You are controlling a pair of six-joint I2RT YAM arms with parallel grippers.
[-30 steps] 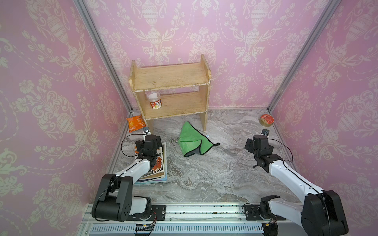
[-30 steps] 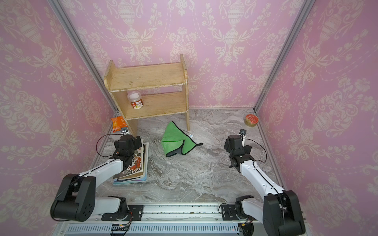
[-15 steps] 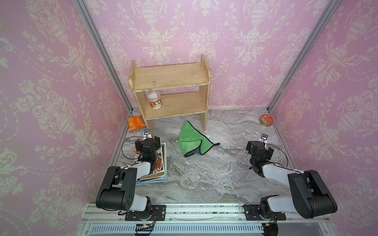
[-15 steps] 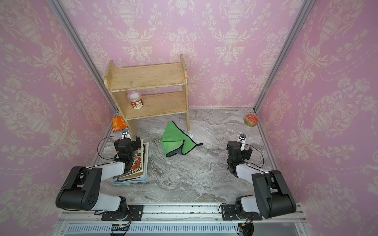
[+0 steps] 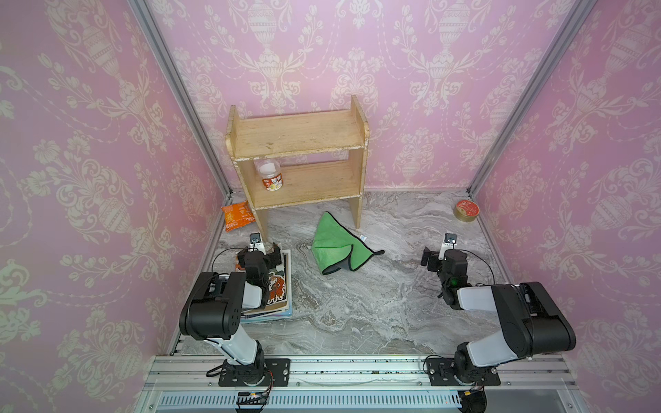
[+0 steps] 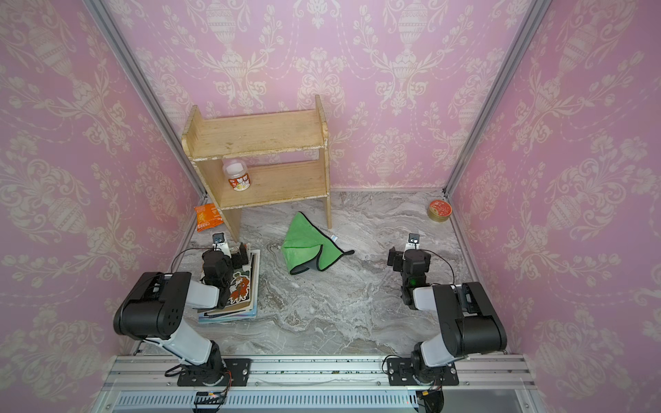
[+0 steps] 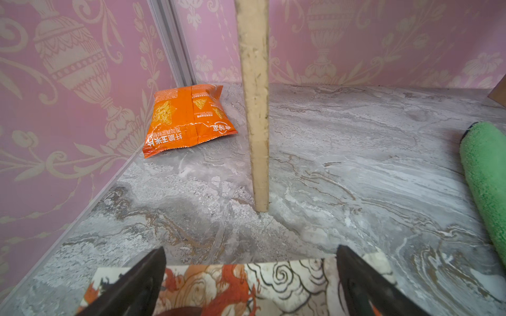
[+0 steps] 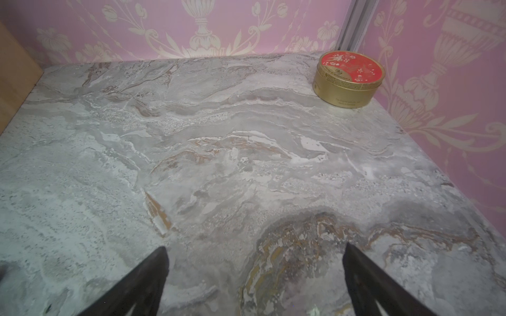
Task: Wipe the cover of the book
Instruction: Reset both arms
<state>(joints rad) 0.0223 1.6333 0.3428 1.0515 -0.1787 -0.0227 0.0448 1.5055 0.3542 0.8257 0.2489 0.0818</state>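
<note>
Both arms' elbows had been swung forward from their bases since a second earlier, while the hands were lowered a little. The left hand [image 5: 259,252] was held with its fingers spread wide over the far end of the book [image 5: 280,289], which was laid flat at the left of the marble surface [image 5: 375,307]. The right hand [image 5: 440,256] was likewise spread wide above the surface. A green cloth [image 5: 336,246] was seen crumpled between them, just in front of a wooden shelf [image 5: 297,143].
</note>
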